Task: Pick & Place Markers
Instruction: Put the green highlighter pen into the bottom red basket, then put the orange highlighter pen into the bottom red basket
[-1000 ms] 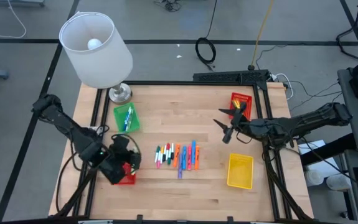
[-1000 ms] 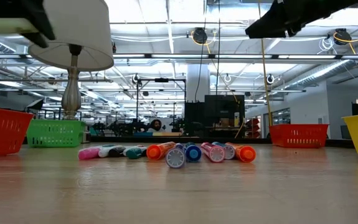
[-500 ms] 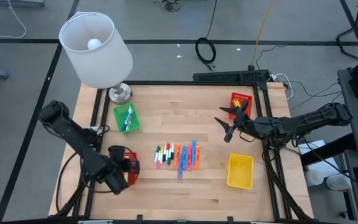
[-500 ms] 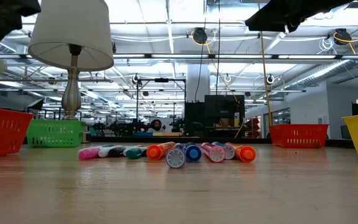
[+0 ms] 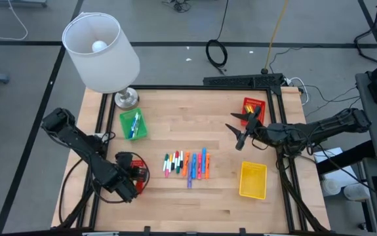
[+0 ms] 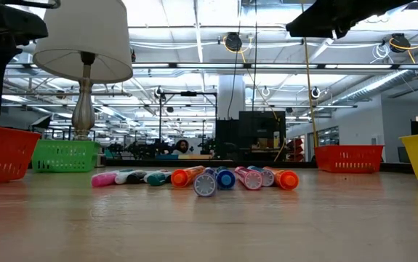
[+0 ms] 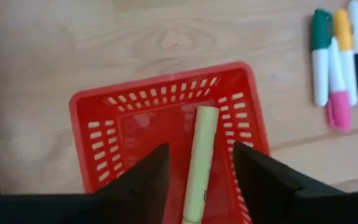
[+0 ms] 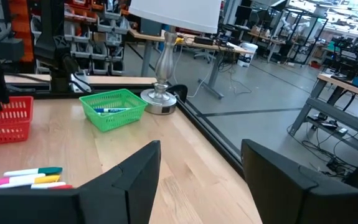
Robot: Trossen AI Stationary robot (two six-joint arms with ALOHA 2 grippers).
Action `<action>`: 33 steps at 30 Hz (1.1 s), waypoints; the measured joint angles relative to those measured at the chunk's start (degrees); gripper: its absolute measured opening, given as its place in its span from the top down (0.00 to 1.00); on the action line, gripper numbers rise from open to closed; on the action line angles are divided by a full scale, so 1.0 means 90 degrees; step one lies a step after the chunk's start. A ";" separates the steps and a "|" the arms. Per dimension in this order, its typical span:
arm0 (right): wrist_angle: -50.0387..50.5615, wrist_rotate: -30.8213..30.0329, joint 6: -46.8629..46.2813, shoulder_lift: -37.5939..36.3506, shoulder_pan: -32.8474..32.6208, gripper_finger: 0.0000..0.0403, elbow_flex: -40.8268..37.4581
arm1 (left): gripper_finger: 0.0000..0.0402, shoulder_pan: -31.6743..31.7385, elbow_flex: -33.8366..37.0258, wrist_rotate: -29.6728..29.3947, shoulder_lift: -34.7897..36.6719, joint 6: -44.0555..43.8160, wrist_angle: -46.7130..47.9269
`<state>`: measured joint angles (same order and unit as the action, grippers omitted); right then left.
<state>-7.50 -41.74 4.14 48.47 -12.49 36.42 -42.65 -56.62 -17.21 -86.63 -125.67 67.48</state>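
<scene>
My left gripper (image 7: 200, 152) points down over the red basket (image 7: 166, 99) at the table's near left and is open. A yellow-green marker (image 7: 201, 155) lies between its fingers with a gap on each side. The marker's far end is inside the basket; its near end runs out of the picture. A row of several markers (image 5: 187, 164) lies on the table's middle. My right gripper (image 5: 235, 133) hangs open high over the right half, level, with nothing in it.
A green basket (image 5: 134, 124) holding blue markers stands at the far left beside a lamp's base (image 5: 126, 98). Its white shade (image 5: 101, 52) overhangs that corner. A second red basket (image 5: 254, 108) sits far right and a yellow basket (image 5: 253, 180) near right.
My left gripper has come down over the near-left red basket and tipped to point more steeply downward. The row of markers has stayed where it was.
</scene>
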 joint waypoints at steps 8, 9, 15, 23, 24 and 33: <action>0.0001 0.0002 -0.0050 0.0012 0.0000 0.48 0.0000 | 0.42 0.0000 0.0000 0.0053 0.0002 0.0557 -0.0007; 0.0001 0.0002 -0.0049 0.0012 0.0000 0.48 0.0000 | 0.43 0.0000 0.0000 -0.0045 0.0002 0.0645 -0.0014; 0.0004 0.0002 -0.0051 0.0012 0.0000 0.48 0.0000 | 0.46 0.0048 0.0000 -0.0896 0.0219 0.1438 -0.0062; 0.0001 0.0002 -0.0051 0.0012 0.0000 0.48 0.0000 | 0.48 0.0493 -0.0002 -0.2471 0.0887 0.3247 -0.0911; 0.0000 0.0002 -0.0051 0.0021 0.0000 0.48 0.0000 | 0.48 0.0559 -0.0002 -0.2698 0.0968 0.3680 -0.1236; -0.0102 0.0375 -0.0012 0.0456 0.0000 0.48 0.0000 | 0.48 0.1257 -0.0007 -0.3782 0.1150 0.9891 -0.5831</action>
<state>-8.41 -38.37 4.03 52.57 -12.49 36.42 -31.34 -56.69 -51.25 -76.28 -36.64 15.01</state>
